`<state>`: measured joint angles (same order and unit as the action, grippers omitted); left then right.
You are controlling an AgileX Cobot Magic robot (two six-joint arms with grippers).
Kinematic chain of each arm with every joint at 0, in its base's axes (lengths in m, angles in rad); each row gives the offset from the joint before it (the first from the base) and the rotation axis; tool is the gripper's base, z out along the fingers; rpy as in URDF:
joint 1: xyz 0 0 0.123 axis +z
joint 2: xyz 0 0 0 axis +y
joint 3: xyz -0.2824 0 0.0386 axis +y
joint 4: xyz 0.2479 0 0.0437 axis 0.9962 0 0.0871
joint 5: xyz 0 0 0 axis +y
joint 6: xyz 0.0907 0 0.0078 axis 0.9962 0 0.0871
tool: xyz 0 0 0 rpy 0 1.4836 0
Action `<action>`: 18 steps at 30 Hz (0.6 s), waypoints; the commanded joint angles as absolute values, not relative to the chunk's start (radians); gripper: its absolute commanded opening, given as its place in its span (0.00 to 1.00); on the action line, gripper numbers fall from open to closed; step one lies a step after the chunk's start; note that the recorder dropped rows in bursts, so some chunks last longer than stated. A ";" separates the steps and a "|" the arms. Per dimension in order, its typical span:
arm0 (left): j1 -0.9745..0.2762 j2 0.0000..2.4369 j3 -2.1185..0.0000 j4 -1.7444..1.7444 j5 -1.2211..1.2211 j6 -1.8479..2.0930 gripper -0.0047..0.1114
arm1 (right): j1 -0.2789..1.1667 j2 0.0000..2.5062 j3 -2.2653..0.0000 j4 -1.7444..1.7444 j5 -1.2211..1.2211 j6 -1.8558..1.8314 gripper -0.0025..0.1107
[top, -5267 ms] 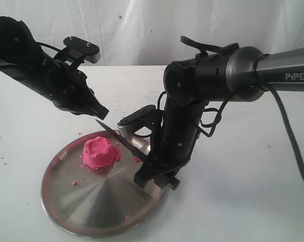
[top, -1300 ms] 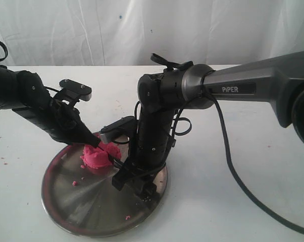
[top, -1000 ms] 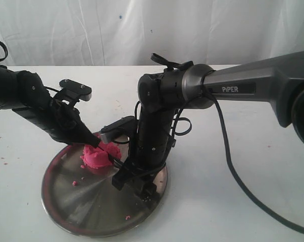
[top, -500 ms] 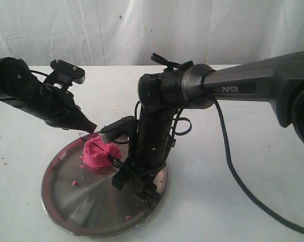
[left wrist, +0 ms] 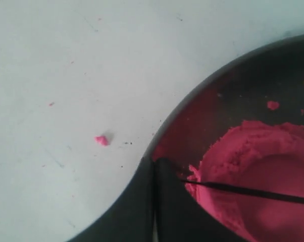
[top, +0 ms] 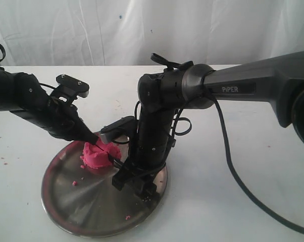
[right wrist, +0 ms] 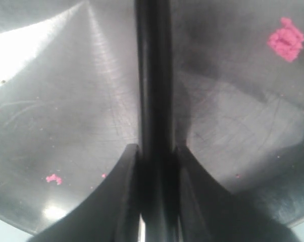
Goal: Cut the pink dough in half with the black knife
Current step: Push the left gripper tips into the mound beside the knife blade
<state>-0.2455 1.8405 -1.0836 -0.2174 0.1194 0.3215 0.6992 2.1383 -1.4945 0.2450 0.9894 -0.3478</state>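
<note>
Pink dough mound (top: 96,155) on steel plate (top: 81,201), black knife (left wrist: 248,190) edge-down across it

The left claw (top: 94,138) went up a moment ago and has come back down; its tip is now right by the pink dough (top: 94,157) below it; long before, the right claw (right wrist: 154,154) held the black knife (right wrist: 153,75) above the mound; now the blade sits down in it.

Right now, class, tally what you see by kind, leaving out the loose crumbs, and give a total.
Pink dough mound: 1
Black knife: 1
Steel plate: 1
Robot arms: 2 (left, right)
Total: 5
</note>
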 commanded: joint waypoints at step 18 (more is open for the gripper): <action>-0.244 1.836 -1.112 -0.224 0.152 0.317 0.04 | 0.702 2.133 -1.488 0.228 1.050 -0.362 0.02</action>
